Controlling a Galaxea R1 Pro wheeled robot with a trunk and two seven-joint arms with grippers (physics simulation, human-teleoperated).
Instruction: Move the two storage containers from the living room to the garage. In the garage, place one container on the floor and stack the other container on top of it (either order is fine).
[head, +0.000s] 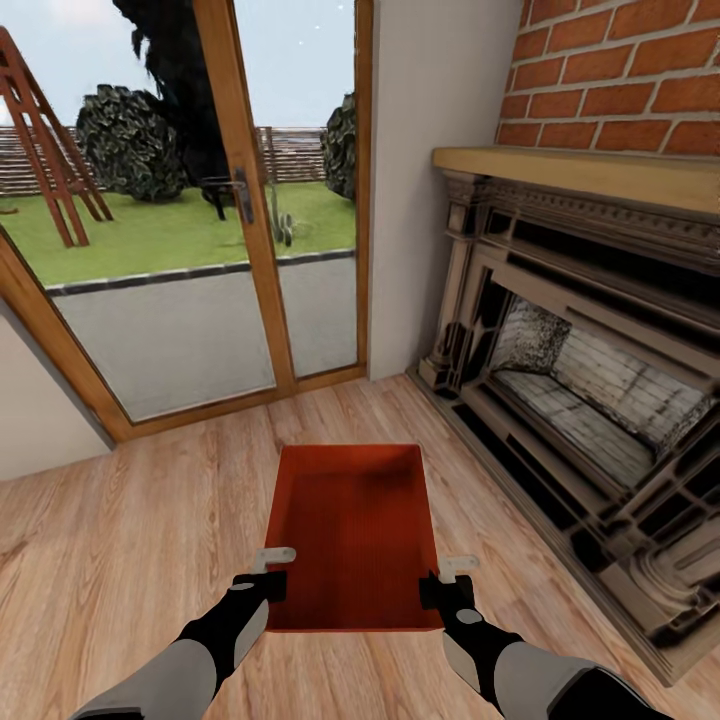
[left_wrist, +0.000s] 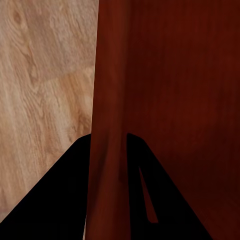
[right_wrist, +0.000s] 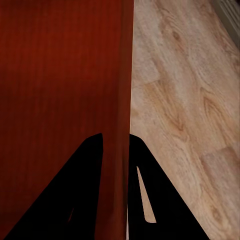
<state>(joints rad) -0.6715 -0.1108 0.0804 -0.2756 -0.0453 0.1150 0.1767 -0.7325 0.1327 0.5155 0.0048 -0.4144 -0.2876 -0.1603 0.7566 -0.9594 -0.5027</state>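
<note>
One orange-red open-top storage container (head: 350, 530) is straight ahead of me over the light wood plank floor of the living room. My left gripper (head: 270, 585) is shut on its left wall near the close corner, and my right gripper (head: 440, 590) is shut on its right wall. In the left wrist view the black fingers (left_wrist: 75, 170) pinch the thin red wall (left_wrist: 110, 90), one inside and one outside. The right wrist view has the same pinch on the other wall (right_wrist: 122, 75) by the right gripper (right_wrist: 116, 136). I cannot tell if the container touches the floor.
A dark carved fireplace (head: 580, 400) under a red brick wall stands close on the right. Wood-framed glass doors (head: 240, 200) to a garden are ahead. A white wall corner (head: 420, 180) sits between them. Open plank floor (head: 110, 560) lies to the left.
</note>
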